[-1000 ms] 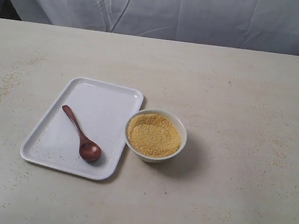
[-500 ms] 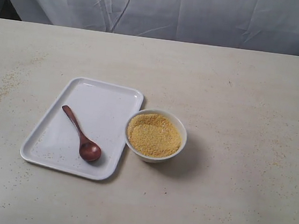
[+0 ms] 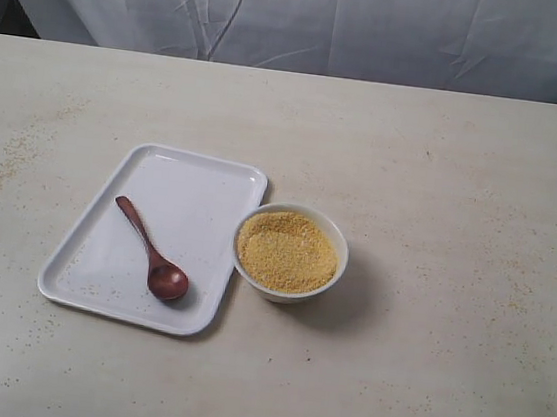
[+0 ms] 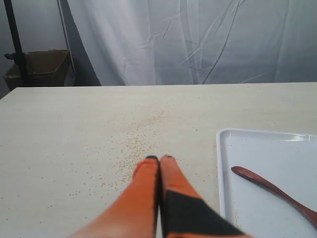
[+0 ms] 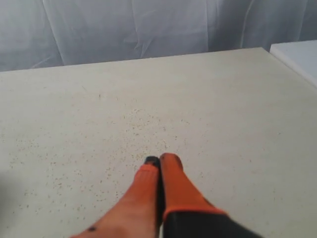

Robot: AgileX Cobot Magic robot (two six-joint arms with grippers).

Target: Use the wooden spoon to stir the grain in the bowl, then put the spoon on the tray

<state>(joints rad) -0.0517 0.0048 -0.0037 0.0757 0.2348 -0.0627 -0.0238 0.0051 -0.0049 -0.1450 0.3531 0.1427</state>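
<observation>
The dark reddish-brown wooden spoon (image 3: 150,249) lies loose on the white tray (image 3: 212,176), handle toward the back left. Touching the tray's right edge stands the white bowl (image 3: 335,275), filled with yellow grain (image 3: 287,251). Neither gripper shows in the exterior view. In the left wrist view my left gripper (image 4: 159,158) is shut and empty above bare table, with the tray (image 4: 267,144) and the spoon (image 4: 277,191) off to one side. My right gripper (image 5: 159,158) is also shut with nothing in it, over speckled table.
Loose grains (image 4: 133,148) are scattered on the beige table (image 3: 464,169) left of the tray. A white curtain (image 3: 330,23) hangs behind the table. A cardboard box (image 4: 42,67) and a dark pole sit beyond the table's far corner.
</observation>
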